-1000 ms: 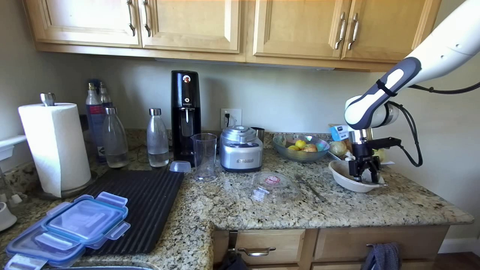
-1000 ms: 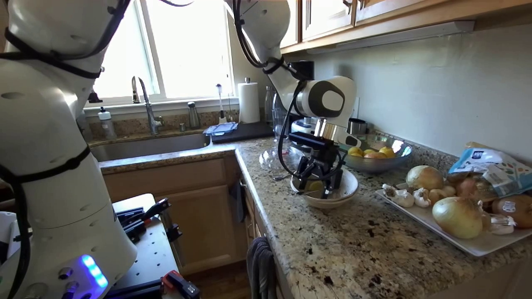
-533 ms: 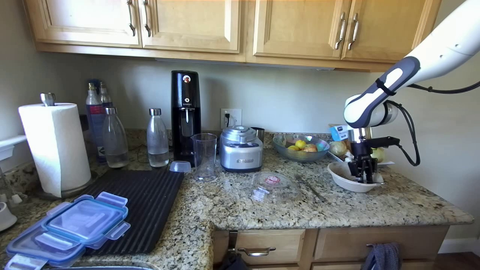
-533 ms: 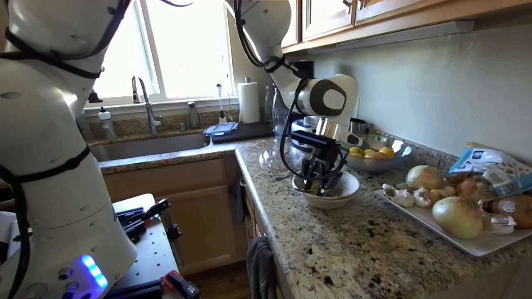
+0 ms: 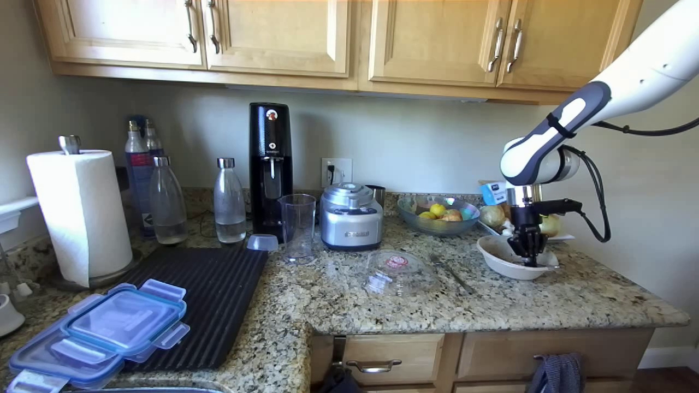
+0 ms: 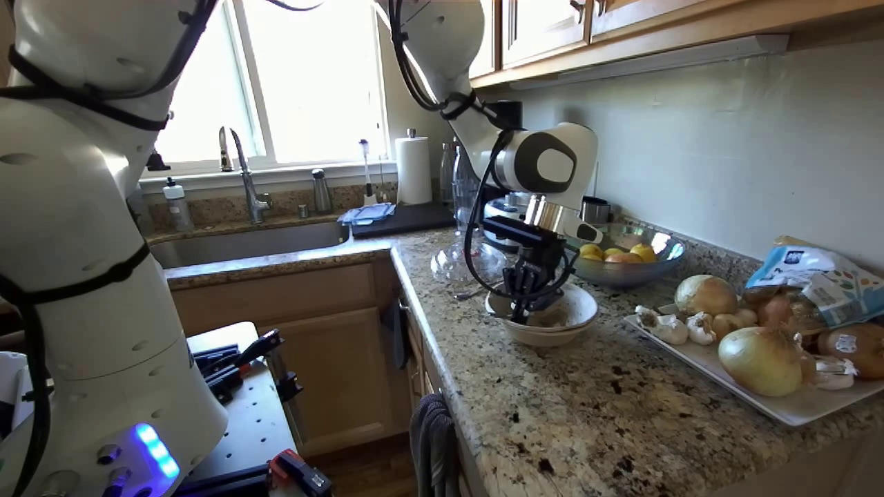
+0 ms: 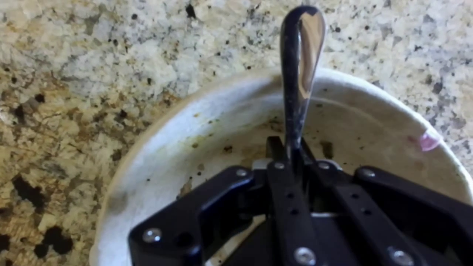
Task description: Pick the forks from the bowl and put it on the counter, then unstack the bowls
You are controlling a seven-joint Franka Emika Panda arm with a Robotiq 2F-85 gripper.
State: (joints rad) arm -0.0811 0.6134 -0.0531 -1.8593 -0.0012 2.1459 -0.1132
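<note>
The fork (image 7: 300, 66) was clamped between the fingers (image 7: 275, 148) at the upper bowl (image 7: 173, 140).
Wrist view: the fork's long axis ran up the field of view, leaning slightly right; its broad end pointed outward across the rim, over the worktop (image 7: 111, 66), and the fingers hid its other end. A pink scrap (image 7: 430, 140) at the rim showed only here. In an exterior view: the broad end (image 5: 555, 267) projected at the rim's right side, and a second fork (image 5: 453, 274) lay slantwise on the worktop, just beside a clear plastic dome (image 5: 398, 273). In an exterior view: a double rim revealed the lower bowl (image 6: 549, 338), nested beneath; the fork was too small to make out.
</note>
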